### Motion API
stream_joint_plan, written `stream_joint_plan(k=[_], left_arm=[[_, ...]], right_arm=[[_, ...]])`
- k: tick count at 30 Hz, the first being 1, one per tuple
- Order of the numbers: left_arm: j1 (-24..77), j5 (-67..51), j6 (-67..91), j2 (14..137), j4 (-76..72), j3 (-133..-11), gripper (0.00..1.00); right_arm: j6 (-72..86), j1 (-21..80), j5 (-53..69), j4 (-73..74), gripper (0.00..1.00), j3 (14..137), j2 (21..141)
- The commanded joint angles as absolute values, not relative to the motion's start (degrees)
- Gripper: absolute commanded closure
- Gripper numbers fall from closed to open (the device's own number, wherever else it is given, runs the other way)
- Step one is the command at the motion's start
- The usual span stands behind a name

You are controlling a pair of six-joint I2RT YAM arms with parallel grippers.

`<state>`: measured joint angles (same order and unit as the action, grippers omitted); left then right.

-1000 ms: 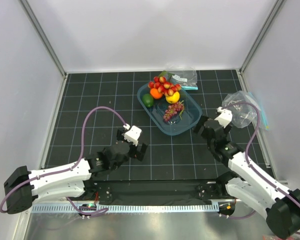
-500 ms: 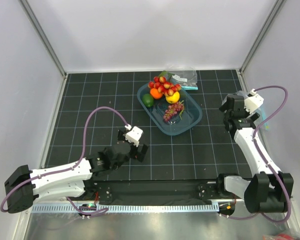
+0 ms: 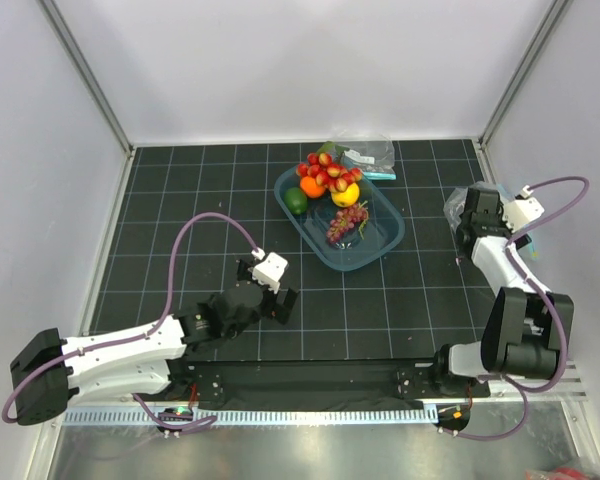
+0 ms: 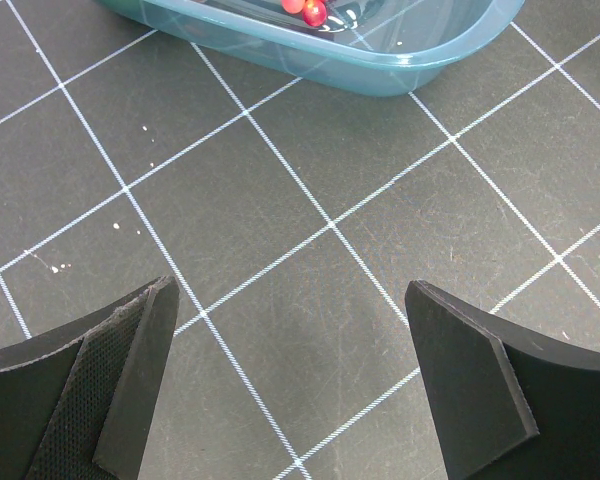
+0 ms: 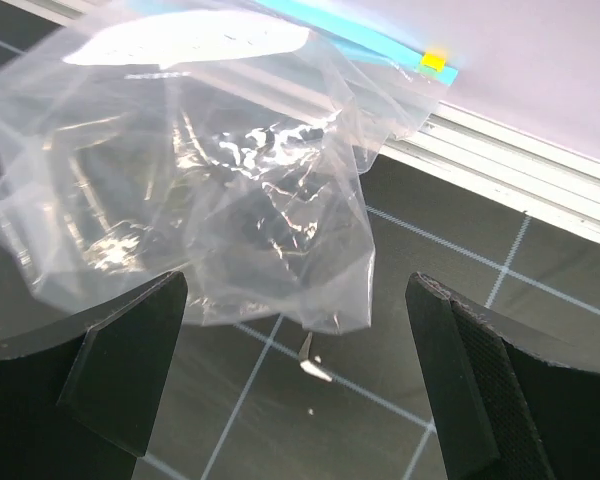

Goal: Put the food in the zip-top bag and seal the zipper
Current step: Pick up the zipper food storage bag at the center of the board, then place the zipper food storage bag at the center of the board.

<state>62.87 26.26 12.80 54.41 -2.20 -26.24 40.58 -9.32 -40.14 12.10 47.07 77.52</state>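
Swinging out from mid-table, the right gripper now hangs, jaws spread like those of the left gripper, over the zip-top bag crumpled at the right edge of the table, thin, light, slippery film probably best pinched near its stiffer zipper.

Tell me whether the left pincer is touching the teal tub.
Apart. The left wrist view shows the left pincer open over the grid mat, with a stretch of bare mat between it and the teal tub.
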Motion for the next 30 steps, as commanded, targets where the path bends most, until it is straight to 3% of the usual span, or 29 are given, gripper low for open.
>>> stream_joint_plan(k=[1,5,8,9,11,12,13,20,24,30], left_arm=[[62.8,25.9,12.0,54.2,-3.7,-28.2,0.00],[62.8,25.8,12.0,54.0,-3.6,-28.3,0.00],[62.8,25.8,12.0,54.0,-3.6,-28.2,0.00],[62.8,25.7,12.0,54.1,-3.6,-28.3,0.00],[62.8,25.7,12.0,54.1,-3.6,-28.3,0.00],[62.8,25.5,12.0,54.1,-3.5,-28.3,0.00],[62.8,25.5,12.0,53.9,-3.6,-28.4,0.00],[62.8,25.5,12.0,53.9,-3.5,-28.5,0.00],[62.8,25.8,11.7,53.8,-3.5,-28.3,0.00],[62.8,29.5,12.4,53.1,-3.3,-28.1,0.00]], right_arm=[[43.8,-9.9,-42.5,7.2,0.00,49.3,81.6],[49.1,-11.8,-43.8,8.6,0.03,49.7,85.8],[50.7,-12.7,-44.5,6.5,0.15,47.6,86.8],[50.3,-13.3,-44.5,5.8,0.34,47.4,87.0],[49.8,-13.5,-44.1,7.3,0.52,48.3,86.8],[48.6,-13.5,-43.3,6.3,0.84,48.2,86.1],[47.8,-13.5,-42.9,5.5,0.99,46.9,85.2],[38.5,-9.0,-40.7,4.3,0.99,45.7,74.5],[33.2,-6.8,-32.6,6.0,0.99,45.2,65.8],[30.5,-4.5,-5.0,8.2,0.99,45.4,56.7]])
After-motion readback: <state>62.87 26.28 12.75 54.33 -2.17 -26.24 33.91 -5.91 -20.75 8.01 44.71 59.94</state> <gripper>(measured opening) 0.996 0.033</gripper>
